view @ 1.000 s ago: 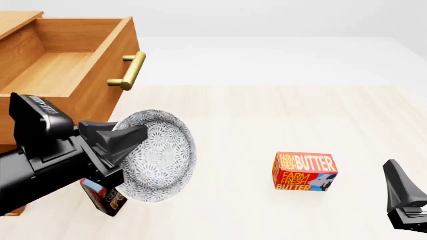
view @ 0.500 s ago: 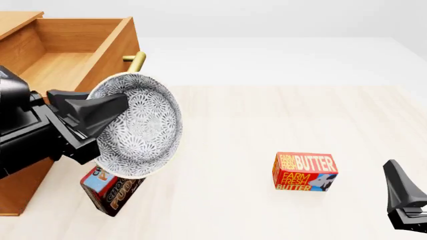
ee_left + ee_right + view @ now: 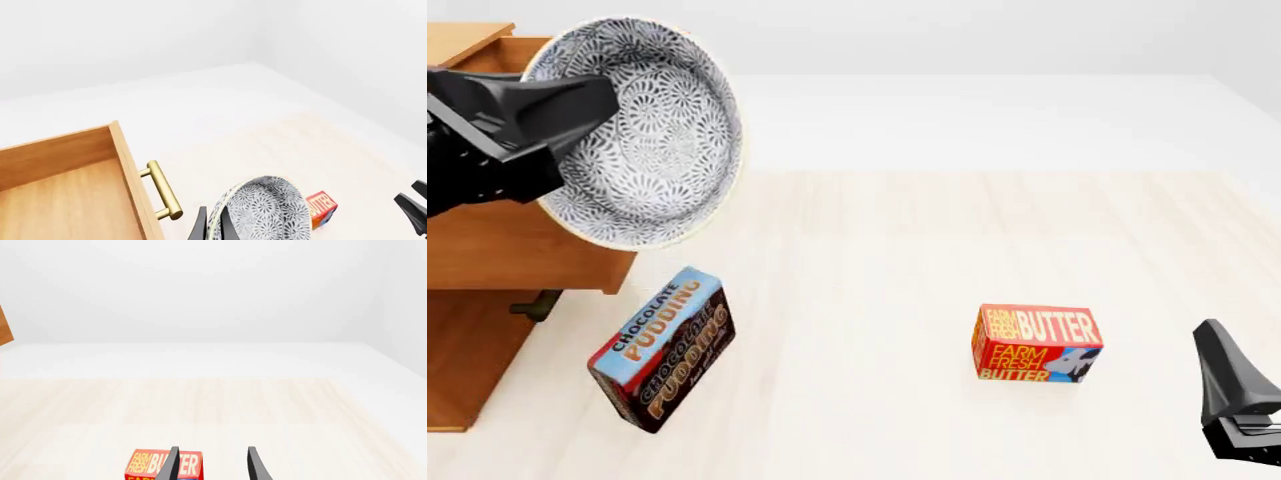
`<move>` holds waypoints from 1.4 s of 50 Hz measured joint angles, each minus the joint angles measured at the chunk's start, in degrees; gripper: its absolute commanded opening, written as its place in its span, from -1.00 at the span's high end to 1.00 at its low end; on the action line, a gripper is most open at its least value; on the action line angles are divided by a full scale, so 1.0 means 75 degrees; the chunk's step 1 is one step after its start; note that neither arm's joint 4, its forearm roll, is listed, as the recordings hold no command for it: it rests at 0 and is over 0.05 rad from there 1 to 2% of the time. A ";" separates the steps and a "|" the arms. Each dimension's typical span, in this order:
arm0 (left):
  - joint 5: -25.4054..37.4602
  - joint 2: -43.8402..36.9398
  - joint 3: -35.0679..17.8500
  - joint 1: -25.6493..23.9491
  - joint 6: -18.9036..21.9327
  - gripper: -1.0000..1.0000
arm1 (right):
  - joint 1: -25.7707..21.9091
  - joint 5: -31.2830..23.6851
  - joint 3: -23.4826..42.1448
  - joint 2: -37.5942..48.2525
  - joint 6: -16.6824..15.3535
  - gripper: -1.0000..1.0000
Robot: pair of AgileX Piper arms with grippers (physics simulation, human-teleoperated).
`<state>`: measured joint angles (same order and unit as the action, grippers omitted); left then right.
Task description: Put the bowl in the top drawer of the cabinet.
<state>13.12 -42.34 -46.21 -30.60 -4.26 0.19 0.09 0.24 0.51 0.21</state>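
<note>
The bowl (image 3: 647, 135), white with a fine dark grey floral pattern, hangs in the air tipped on its side, its hollow facing me. My left gripper (image 3: 587, 105) is shut on its rim, one finger lying across the inside. It hovers at the front of the top drawer (image 3: 521, 250), which stands pulled out of the cabinet (image 3: 461, 370). In the left wrist view the bowl (image 3: 267, 212) is beside the brass handle (image 3: 163, 192), with the open drawer (image 3: 67, 195) to the left and the left gripper (image 3: 213, 227) at the rim. My right gripper (image 3: 1234, 400) (image 3: 210, 465) is open and holds nothing.
A red butter box (image 3: 1037, 344) (image 3: 157, 465) lies on the table just ahead of the right gripper. A chocolate pudding box (image 3: 661, 350) stands tilted near the cabinet's front corner. The lower drawer's handle (image 3: 534, 305) sticks out under the open drawer.
My left gripper has carried the bowl upward and to the left, from beside the pudding box to the level of the drawer's front, now covering its handle. The right arm has not moved.
</note>
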 measured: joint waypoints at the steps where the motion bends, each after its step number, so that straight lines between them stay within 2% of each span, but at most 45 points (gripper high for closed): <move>1: 0.0018 -0.0023 -0.0059 0.0038 0.0002 1.00 | 0.0000 0.0000 0.0000 0.0000 0.0000 -1.00; 9: 0.0137 -0.0238 -0.0507 0.0369 -0.0035 1.00 | 0.0000 0.0000 0.0000 0.0000 0.0000 -1.00; 25: 0.0304 -0.0878 -0.1397 0.1515 -0.0156 1.00 | 0.0000 0.0000 0.0000 0.0000 0.0000 -1.00; 47: 0.0245 -0.2030 -0.2328 0.2657 -0.0466 1.00 | 0.0000 0.0000 0.0000 0.0001 0.0000 -1.00; 70: -0.0004 -0.3150 -0.2771 0.3723 -0.0984 1.00 | 0.0000 0.0000 0.0000 0.0001 0.0000 -1.00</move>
<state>13.10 -65.96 -66.99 -2.67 -11.64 0.18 0.09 0.24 0.51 0.21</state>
